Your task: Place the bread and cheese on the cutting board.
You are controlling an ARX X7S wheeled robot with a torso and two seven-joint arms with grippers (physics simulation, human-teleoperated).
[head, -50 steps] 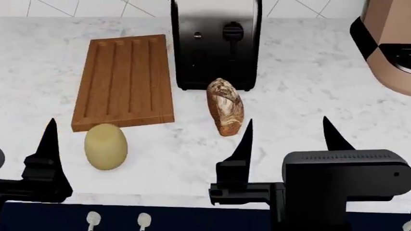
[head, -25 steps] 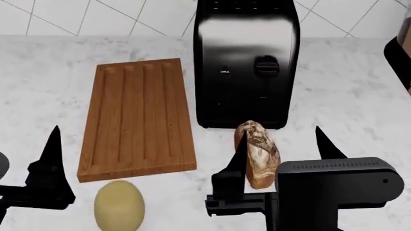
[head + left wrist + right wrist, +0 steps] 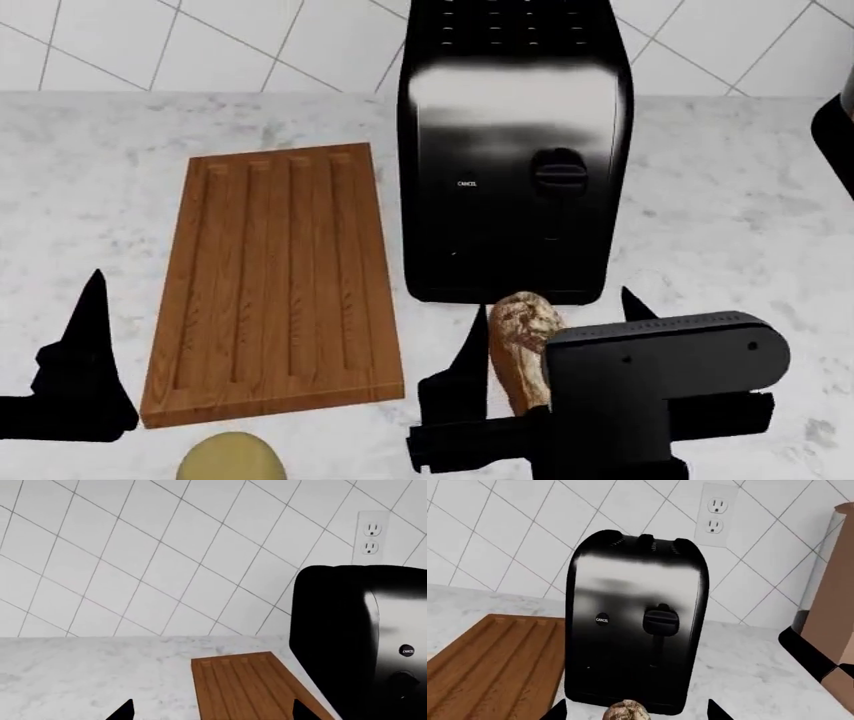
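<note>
The cutting board [image 3: 274,285] lies on the marble counter left of the toaster; it also shows in the left wrist view [image 3: 250,687] and the right wrist view [image 3: 494,665]. The bread [image 3: 514,340] lies in front of the toaster, partly hidden by my right arm. My right gripper [image 3: 553,302] is open with a finger on each side of the bread's far end [image 3: 627,711]. The cheese [image 3: 230,460] sits at the view's bottom edge, just before the board's near end. My left gripper [image 3: 213,714] is open and empty, near the board's near end; one finger [image 3: 88,350] shows.
A black toaster [image 3: 514,150] stands upright right behind the bread and beside the board's right edge. A copper-brown appliance [image 3: 827,605] stands at the far right. The tiled wall with an outlet [image 3: 715,515] closes the back of the counter.
The head view has moved forward; board, toaster and foods slid down and nearer. The cheese is now cut by the bottom edge. My right gripper's fingers now flank the bread.
</note>
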